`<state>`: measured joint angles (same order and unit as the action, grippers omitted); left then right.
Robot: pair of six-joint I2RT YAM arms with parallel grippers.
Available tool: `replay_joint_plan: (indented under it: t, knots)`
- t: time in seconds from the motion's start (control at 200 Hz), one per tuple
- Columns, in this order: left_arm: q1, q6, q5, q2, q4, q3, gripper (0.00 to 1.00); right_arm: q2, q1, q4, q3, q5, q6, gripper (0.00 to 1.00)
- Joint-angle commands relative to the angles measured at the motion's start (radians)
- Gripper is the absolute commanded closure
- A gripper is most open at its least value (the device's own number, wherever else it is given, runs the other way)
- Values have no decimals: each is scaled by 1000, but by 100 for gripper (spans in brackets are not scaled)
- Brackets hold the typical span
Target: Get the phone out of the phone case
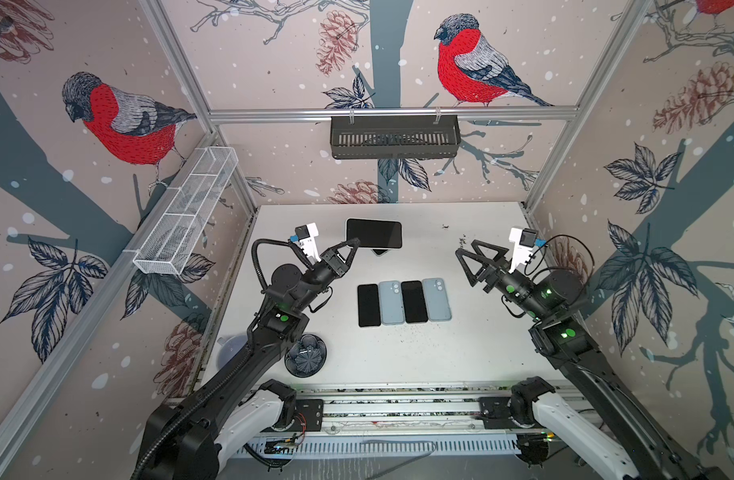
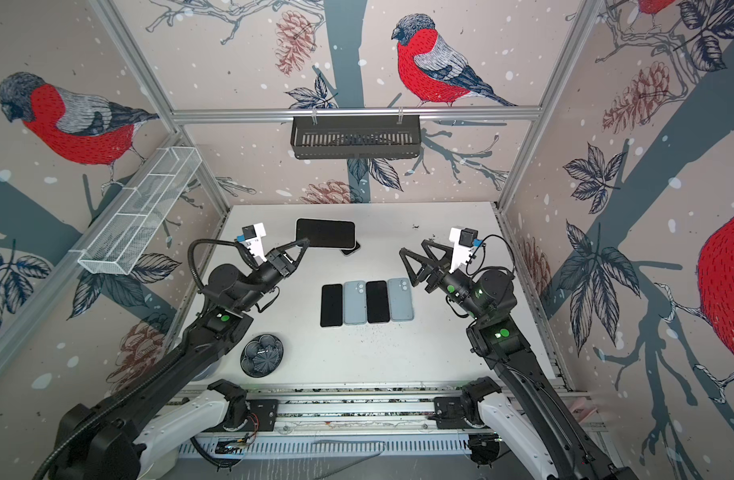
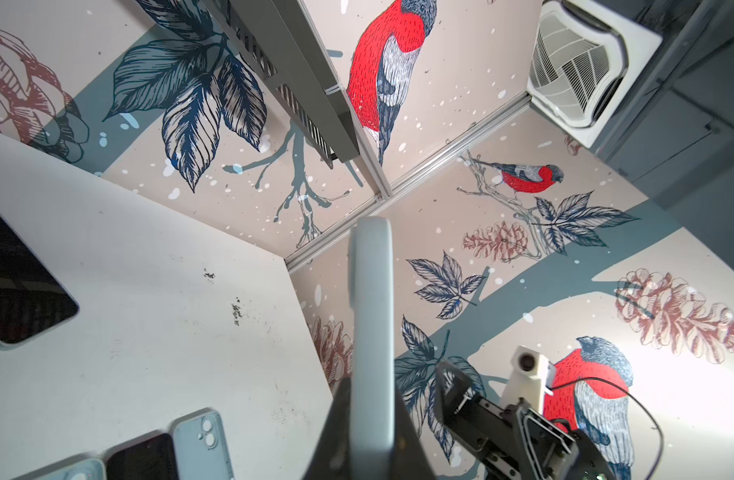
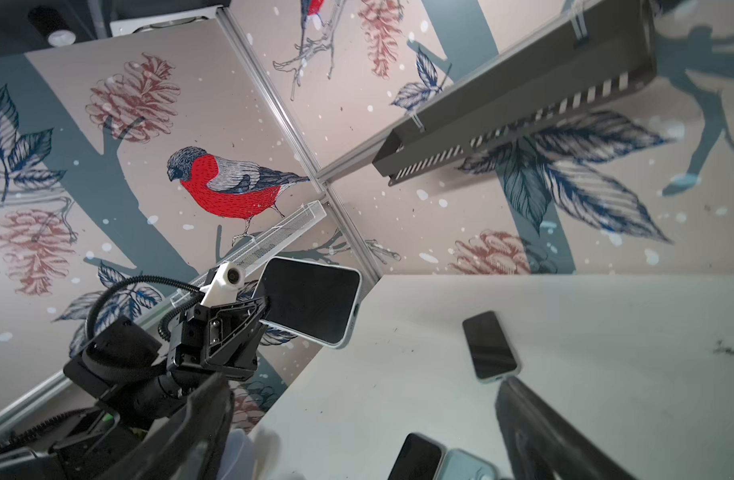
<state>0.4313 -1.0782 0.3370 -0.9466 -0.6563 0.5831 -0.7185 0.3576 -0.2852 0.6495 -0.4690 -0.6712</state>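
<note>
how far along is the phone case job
Done so far, apparently: two bare black phones and two pale blue cases lie in a row. In hand: the left pincer is shut on a cased phone, lifted; the right pincer is open, empty. Left: pulling that phone out, plus another cased phone on the table.

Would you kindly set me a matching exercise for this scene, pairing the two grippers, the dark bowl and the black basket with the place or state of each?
Things:
1. left gripper
2. right gripper
3. dark bowl
4. black basket

Places or states:
A. hangs from the rail on the back wall
B. open, holding nothing
C. shut on the cased phone, held above the table
D. stands on the table near its front left corner

Pairs: 1-C, 2-B, 3-D, 4-A
</note>
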Motion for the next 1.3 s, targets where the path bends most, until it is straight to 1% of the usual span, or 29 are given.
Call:
replay_joint_plan:
  t: [0.0, 0.145, 0.245, 0.325, 0.365, 0.495, 0.64, 0.715, 0.77, 0.825, 1.001, 1.231, 1.296]
  knots:
    - [33, -78, -132, 54, -159, -59, 100, 28, 43, -43, -56, -64, -209, 0]
    - [64, -207, -199, 84, -288, -186, 100, 103, 184, -157, -195, 89, -247, 0]
    - [96, -254, -237, 83, -323, -231, 100, 96, 239, -294, -277, 92, -292, 0]
    - [114, -298, -240, 72, -344, -248, 100, 60, 277, -338, -306, 103, -291, 2]
    - [130, -326, -263, 64, -369, -262, 100, 35, 290, -377, -325, 103, -296, 3]
    - [179, -423, -324, 25, -447, -307, 100, -50, 309, -534, -373, 92, -324, 7]
    - [238, -478, -377, -17, -490, -332, 100, -125, 331, -670, -393, 86, -348, 14]
    - [261, -501, -402, -43, -539, -352, 100, -155, 338, -692, -385, 91, -353, 17]
    - [268, -517, -409, -66, -590, -366, 100, -182, 339, -691, -377, 92, -353, 22]
    - [272, -524, -402, -90, -631, -371, 100, -213, 338, -718, -376, 87, -361, 25]
    - [298, -528, -412, -127, -695, -387, 100, -304, 337, -785, -366, 77, -381, 27]
    - [310, -513, -414, -101, -675, -395, 100, -389, 337, -874, -357, 60, -408, 29]
    - [310, -510, -415, -86, -663, -399, 100, -413, 338, -903, -349, 47, -416, 32]
